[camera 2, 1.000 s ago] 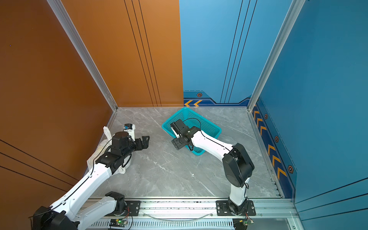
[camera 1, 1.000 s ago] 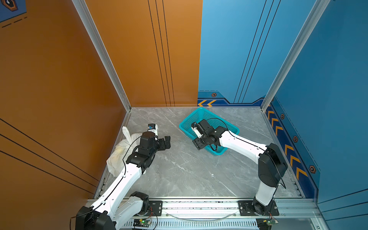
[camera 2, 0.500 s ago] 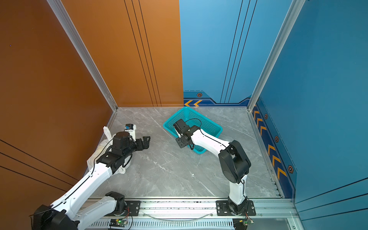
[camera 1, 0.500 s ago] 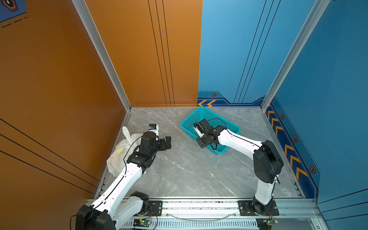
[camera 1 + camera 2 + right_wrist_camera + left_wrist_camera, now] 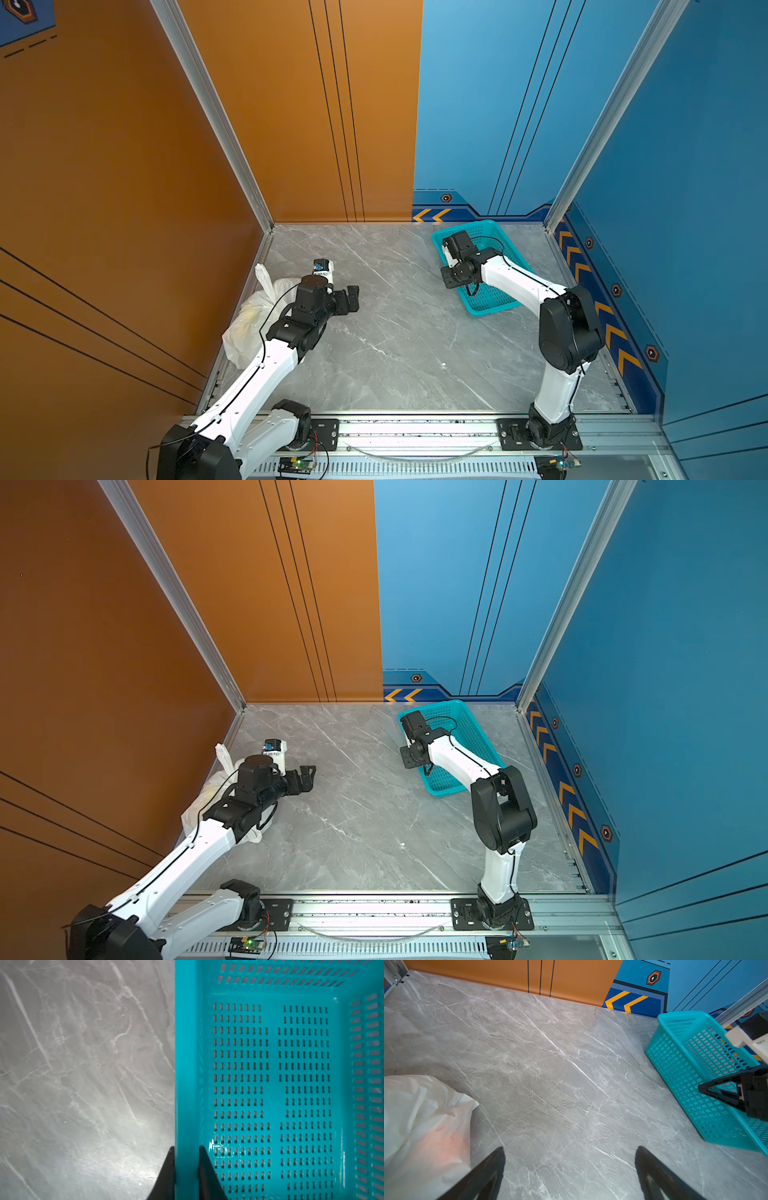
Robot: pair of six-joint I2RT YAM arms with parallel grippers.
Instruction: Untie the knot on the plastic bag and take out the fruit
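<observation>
Listing bag point(image 5: 245, 332): thin, soft, slippery film, likely weighted by fruit point(image 5: 440, 1142) tinting it, slumped by the orange wall point(image 5: 124, 208). Left end effector point(image 5: 348, 296) beside it, spread wide, empty. Take your hold at the knot point(image 5: 262, 274), an upright tail. Right end effector point(image 5: 186, 1149) pinches the basket point(image 5: 186, 1064) rim.

Bright, even overhead light fills the cell in both top views, leaving only faint, soft-edged shadows beneath the arms on the grey marble tabletop point(image 5: 407, 332). In the right wrist view a small white glare glints on the glossy floor of the teal basket point(image 5: 272, 1095), while the tabletop beside it carries a hazy, streaked sheen. Close to the left wrist lens, the plastic bag point(image 5: 421, 1118) renders soft and washed out, tinged pale orange.
</observation>
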